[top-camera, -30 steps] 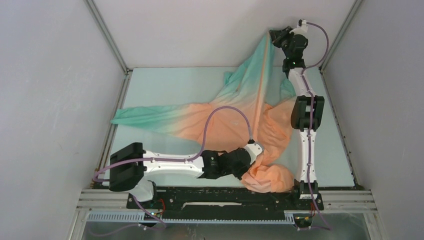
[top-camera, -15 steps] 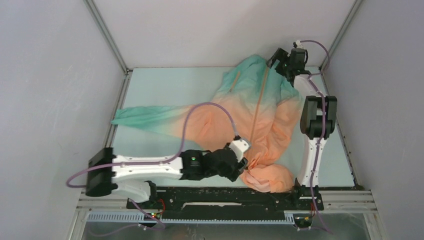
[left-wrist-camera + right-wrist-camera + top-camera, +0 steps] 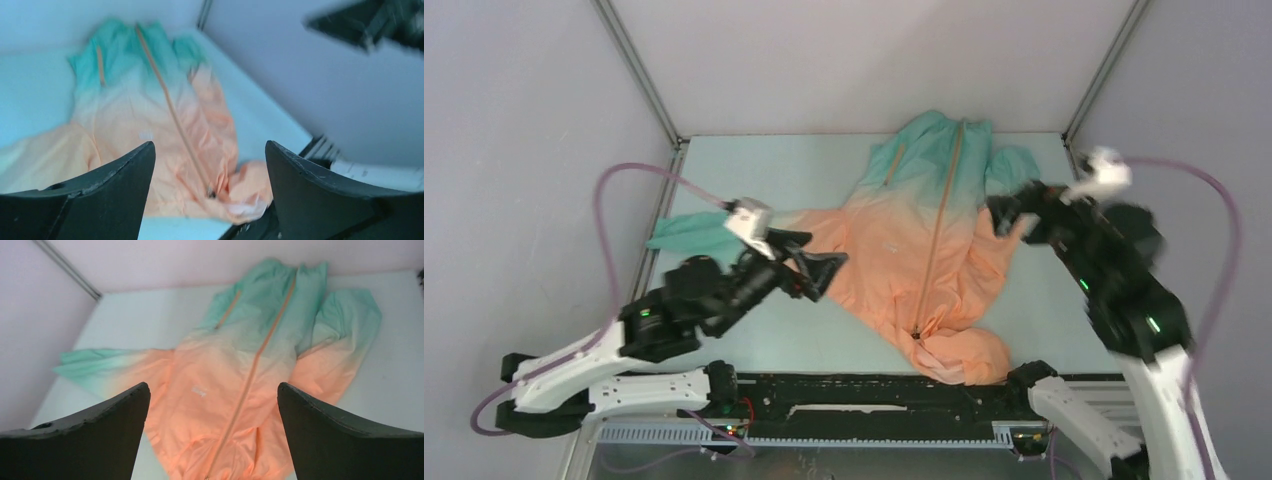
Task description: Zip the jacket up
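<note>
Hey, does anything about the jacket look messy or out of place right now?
Yes. The jacket lies mostly flat, but its peach near end is bunched in a crumpled heap at the near edge of the table.

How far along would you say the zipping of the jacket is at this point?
Looks done: the jacket lies flat, its zipper closed from teal end to the slider at the bunched orange end. In hand: nothing; the left arm and right arm are off it, jaws open. Left: probably nothing.
</note>
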Tool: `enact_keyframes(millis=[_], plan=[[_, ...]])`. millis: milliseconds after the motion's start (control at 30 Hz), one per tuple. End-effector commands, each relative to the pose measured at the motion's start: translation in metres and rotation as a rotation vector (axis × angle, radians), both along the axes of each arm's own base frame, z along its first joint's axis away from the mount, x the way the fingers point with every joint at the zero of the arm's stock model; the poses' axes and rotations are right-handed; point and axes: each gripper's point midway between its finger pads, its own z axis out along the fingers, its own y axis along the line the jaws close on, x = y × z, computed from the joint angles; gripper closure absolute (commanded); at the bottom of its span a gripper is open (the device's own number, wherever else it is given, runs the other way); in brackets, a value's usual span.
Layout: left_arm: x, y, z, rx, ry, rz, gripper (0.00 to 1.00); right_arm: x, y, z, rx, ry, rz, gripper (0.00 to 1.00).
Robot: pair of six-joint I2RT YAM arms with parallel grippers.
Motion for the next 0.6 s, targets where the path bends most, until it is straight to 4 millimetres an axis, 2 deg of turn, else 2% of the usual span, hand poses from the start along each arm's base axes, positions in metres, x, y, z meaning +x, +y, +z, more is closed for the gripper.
enact_keyframes(millis=[0, 133, 200, 267, 400, 467, 567], plan=[[0.000, 0.078, 0.098, -0.217, -0.157, 0.140, 0.16, -0.092, -0.024, 0.011, 0.025, -0.046, 0.044, 0.00], [-0.017, 0.130, 0.152, -0.349, -0.253, 0.143, 0.16, -0.178, -0.046, 0.084, 0.175, -0.379, 0.088, 0.00], [-0.024, 0.152, 0.171, -0.390, -0.297, 0.148, 0.16, -0.215, -0.060, 0.113, 0.242, -0.506, 0.084, 0.00], [-0.030, 0.172, 0.186, -0.422, -0.331, 0.160, 0.16, -0.243, -0.076, 0.130, 0.293, -0.586, 0.047, 0.00], [-0.039, 0.203, 0.200, -0.469, -0.370, 0.173, 0.16, -0.276, -0.097, 0.149, 0.325, -0.683, -0.007, 0.00], [-0.041, 0.213, 0.202, -0.490, -0.381, 0.184, 0.16, -0.282, -0.100, 0.151, 0.311, -0.700, -0.011, 0.00], [-0.043, 0.224, 0.203, -0.512, -0.390, 0.194, 0.16, -0.278, -0.096, 0.146, 0.273, -0.681, -0.007, 0.00]])
